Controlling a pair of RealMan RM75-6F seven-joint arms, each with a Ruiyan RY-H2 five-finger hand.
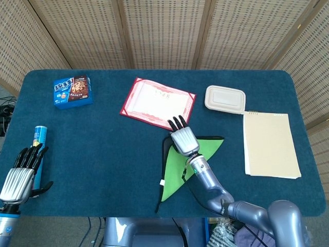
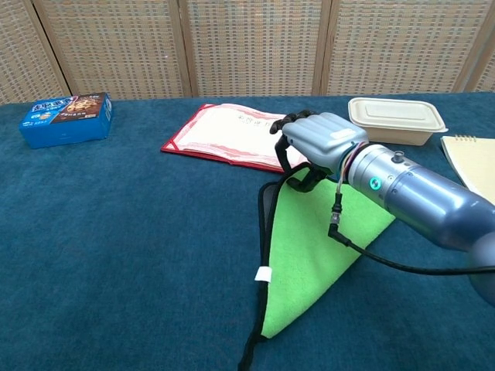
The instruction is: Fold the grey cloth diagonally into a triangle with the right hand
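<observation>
The grey cloth (image 1: pixel 176 169) lies near the table's front middle, folded into a triangle with its bright green side (image 2: pixel 309 247) up and a dark edge along its left. A white tag sits on that left edge. My right hand (image 1: pixel 184 140) is at the cloth's far corner, index finger curled down over it (image 2: pixel 321 143) and pinching the corner against the thumb. My left hand (image 1: pixel 19 175) hovers at the table's front left edge, fingers straight and apart, holding nothing.
A red-bordered certificate (image 1: pixel 158 101) lies just beyond the right hand. A blue cookie box (image 1: pixel 73 91) is at the far left, a beige lidded box (image 1: pixel 225 99) at the far right, a yellow notepad (image 1: pixel 270 144) at the right. A blue tube (image 1: pixel 39 146) lies beside the left hand.
</observation>
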